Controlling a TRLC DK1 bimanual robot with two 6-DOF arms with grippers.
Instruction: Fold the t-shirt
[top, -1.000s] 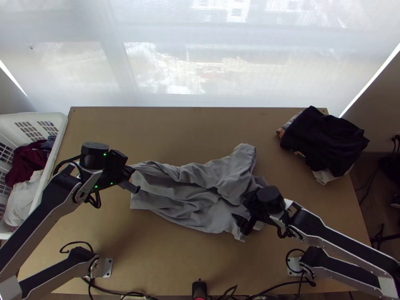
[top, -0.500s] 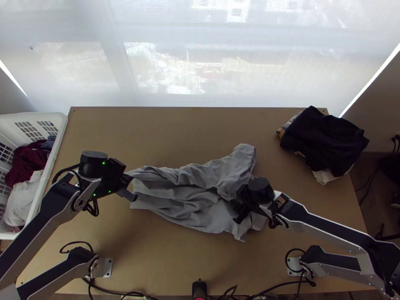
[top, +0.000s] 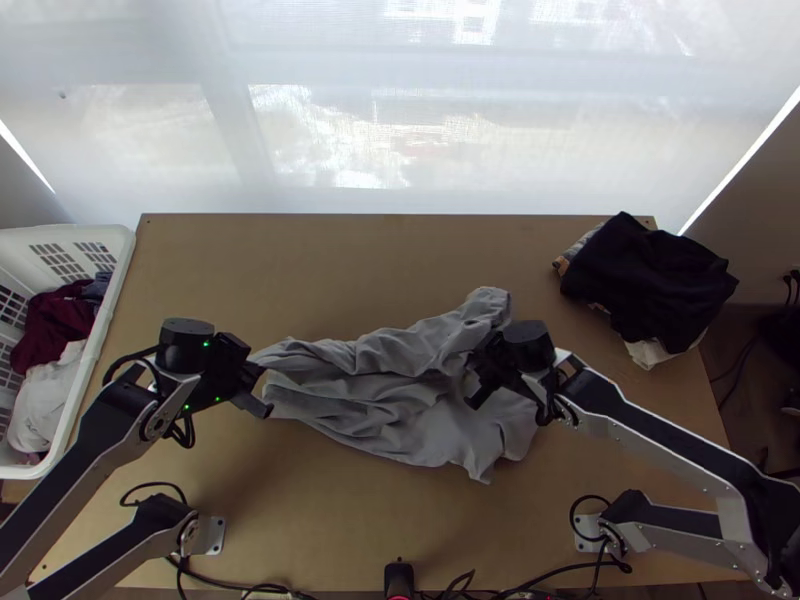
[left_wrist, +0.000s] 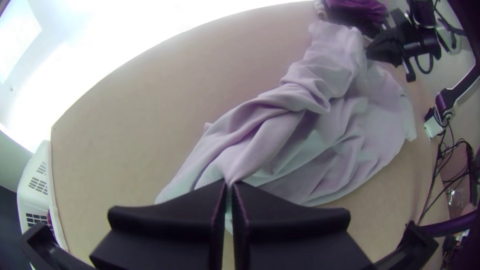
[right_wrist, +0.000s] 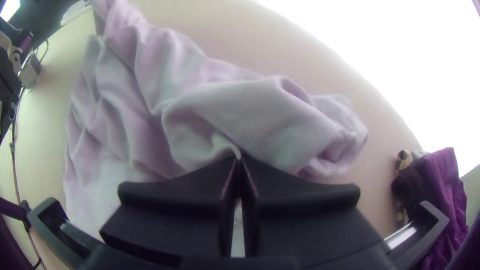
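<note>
Grey t-shirt (top: 400, 402) is lying bunched mid-worktop (top: 330, 520). Left claw (left_wrist: 230, 184) is clamped on its gathered end, right claw (right_wrist: 239, 159) pinching a fold near the other, probably because 2 grips let them tug those wrinkles out before folding.

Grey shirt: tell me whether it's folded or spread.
Neither, it is bunched: the grey shirt lies in long, uneven creases, its outline irregular.

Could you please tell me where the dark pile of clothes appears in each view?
Top view: the dark pile lies at the table's far right corner.
Left wrist view: the dark pile, just past the grey shirt's far end.
Right wrist view: the dark pile, across bare table from the shirt's bunched end.
Shared landmark: the grey shirt.
</note>
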